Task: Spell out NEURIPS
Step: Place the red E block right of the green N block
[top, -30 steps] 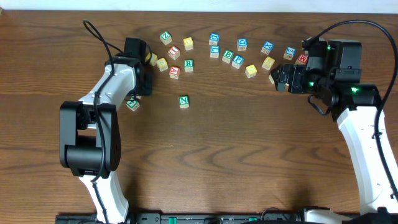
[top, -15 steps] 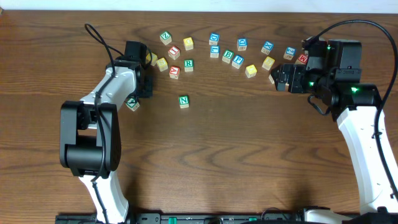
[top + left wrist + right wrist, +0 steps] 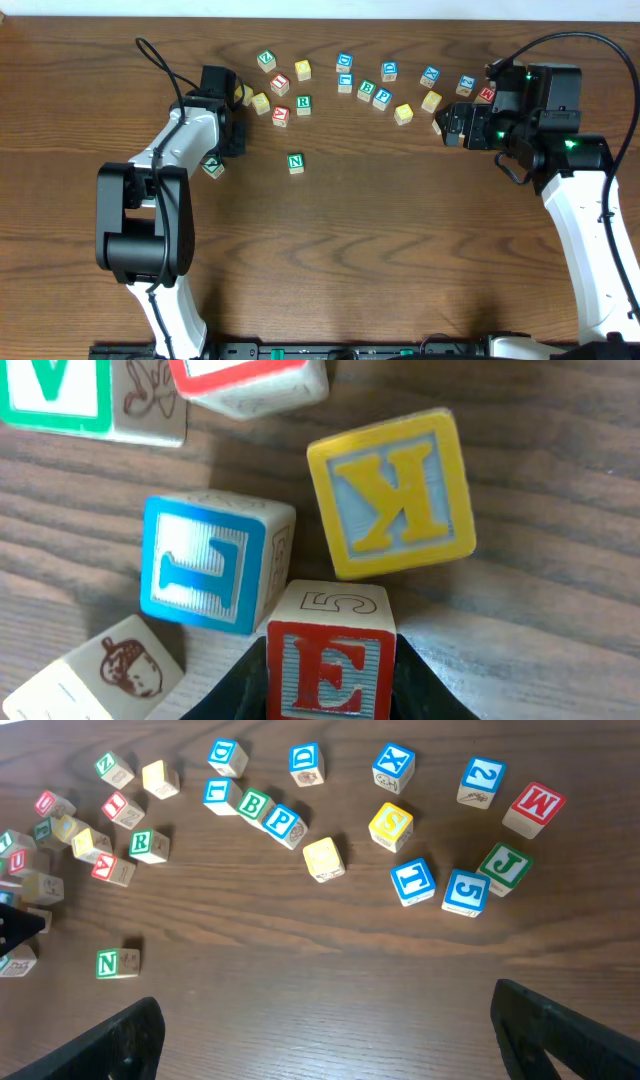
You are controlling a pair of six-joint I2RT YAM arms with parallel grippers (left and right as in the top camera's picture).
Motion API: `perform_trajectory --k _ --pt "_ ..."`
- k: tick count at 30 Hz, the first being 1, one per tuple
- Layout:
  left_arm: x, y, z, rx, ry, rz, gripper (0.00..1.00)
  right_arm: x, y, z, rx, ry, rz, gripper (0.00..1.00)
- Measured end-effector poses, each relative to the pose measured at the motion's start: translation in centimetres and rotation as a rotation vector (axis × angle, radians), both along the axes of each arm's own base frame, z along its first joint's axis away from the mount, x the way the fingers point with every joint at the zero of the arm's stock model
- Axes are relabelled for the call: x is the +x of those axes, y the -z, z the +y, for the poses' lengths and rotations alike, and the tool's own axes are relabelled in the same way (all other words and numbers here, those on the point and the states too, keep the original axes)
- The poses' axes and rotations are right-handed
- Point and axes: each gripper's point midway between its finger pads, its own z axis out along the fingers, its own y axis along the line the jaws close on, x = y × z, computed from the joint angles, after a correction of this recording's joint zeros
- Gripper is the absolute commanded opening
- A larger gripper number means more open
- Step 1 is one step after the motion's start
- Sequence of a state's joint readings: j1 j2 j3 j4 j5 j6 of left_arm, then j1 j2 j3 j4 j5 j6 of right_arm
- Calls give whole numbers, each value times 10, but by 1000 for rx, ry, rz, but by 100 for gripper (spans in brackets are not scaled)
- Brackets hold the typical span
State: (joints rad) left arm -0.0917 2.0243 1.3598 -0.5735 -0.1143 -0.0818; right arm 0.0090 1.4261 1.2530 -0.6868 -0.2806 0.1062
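My left gripper (image 3: 330,672) is shut on a red E cube (image 3: 331,656), which rests among other cubes at the left end of the scatter. In the overhead view the gripper (image 3: 223,125) hides that cube. A green N cube (image 3: 295,162) sits alone nearer the table's middle. A green R cube (image 3: 303,104), a blue P cube (image 3: 383,98), a red I cube (image 3: 122,808) and a plain yellow-topped cube (image 3: 403,113) lie in the scatter. My right gripper (image 3: 447,126) is open and empty, jaws wide apart (image 3: 330,1040), at the right end.
A yellow K cube (image 3: 392,495), a blue-framed cube (image 3: 205,560) and an acorn cube (image 3: 110,670) crowd round the E. Other-letter cubes lie near the right gripper: T (image 3: 412,880), 5 (image 3: 466,892), J (image 3: 507,866), M (image 3: 533,808).
The left gripper has shifted very slightly among the cubes. The right arm and the other cubes have not moved.
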Motion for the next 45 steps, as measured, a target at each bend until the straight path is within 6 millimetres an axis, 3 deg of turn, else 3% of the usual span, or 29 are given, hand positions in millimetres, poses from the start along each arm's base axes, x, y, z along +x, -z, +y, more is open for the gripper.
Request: perform_trajectory --k 7,14,20,23,35,41,45 --pt "-6 -9 0 0 0 10 25 0 0 0 0 0 0 99" --pt "-5 -70 -6 -23 -12 -115 26 0 0 0 0 0 -1 99" --pt "-7 -118 -40 -62 28 -236 27 0 0 0 0 0 -1 99" --pt "-12 -134 -71 -97 62 -277 27 0 0 0 0 0 0 99" --pt "-43 -138 -173 -239 88 -293 26 -2 2 0 0 0 11 99" --pt "-55 -133 -199 -271 86 -273 26 -4 3 0 0 0 20 99" --pt "-57 -109 -206 -267 38 -223 26 -4 4 0 0 0 24 99"
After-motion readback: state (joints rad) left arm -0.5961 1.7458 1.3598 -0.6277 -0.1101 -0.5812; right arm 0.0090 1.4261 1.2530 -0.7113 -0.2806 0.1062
